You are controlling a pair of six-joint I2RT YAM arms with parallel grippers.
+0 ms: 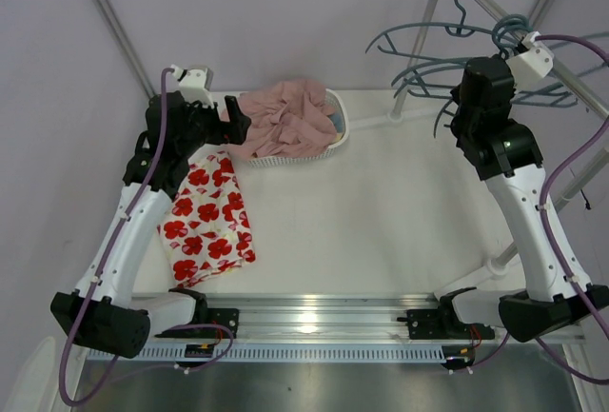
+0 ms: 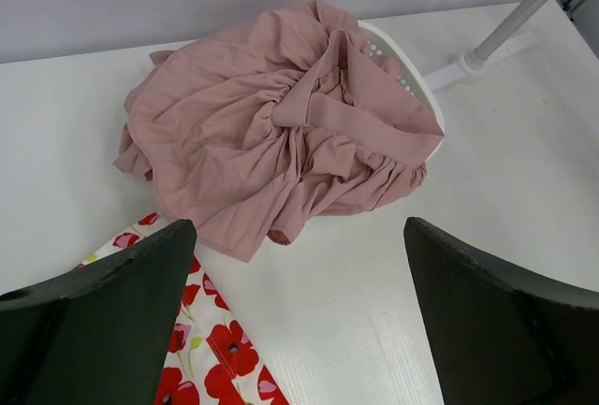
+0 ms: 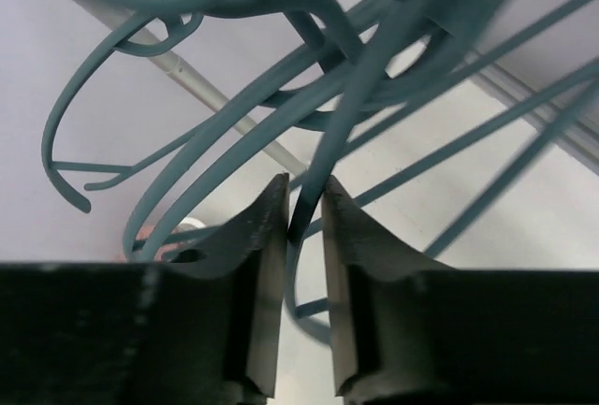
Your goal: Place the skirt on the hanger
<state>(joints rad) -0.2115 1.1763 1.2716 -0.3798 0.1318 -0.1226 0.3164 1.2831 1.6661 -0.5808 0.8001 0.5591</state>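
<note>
The right hand (image 3: pixel 304 201) is up by the rack, pads pressed in on one thin bar of a hanger (image 3: pixel 323 157). Looks like a pinch to me, there's barely any daylight either side of the bar. That hanger is skinny teal-grey plastic, smooth and curvy, and it sits in a tangle of lookalike hangers (image 1: pixel 428 74) all hooked on the same metal rail (image 1: pixel 547 55). My guess is it weighs next to nothing but it's springy and slick, so it could twist in the grip or drag a neighbour along. Grabbing the sloping arm near the hook seems smarter than out at the tip.

The left hand (image 2: pixel 299 321) is spread as wide as it goes, holding nothing, hovering over the worktop (image 1: pixel 381 203) at the back left.

The skirt (image 1: pixel 207 222) lies flat-ish on the worktop just beneath and in front of that hand: white cloth with big red poppy flowers, a bit rumpled. Soft, floppy, light; it'll sag wherever it isn't held, so I'd take it by the top edge or a corner, not the middle.

Right behind it is a crumpled dusty-pink garment (image 1: pixel 285 117) spilling out of a white perforated basket (image 2: pixel 412 87). One edge comes close to the skirt, so a sloppy grab could catch both.
</note>
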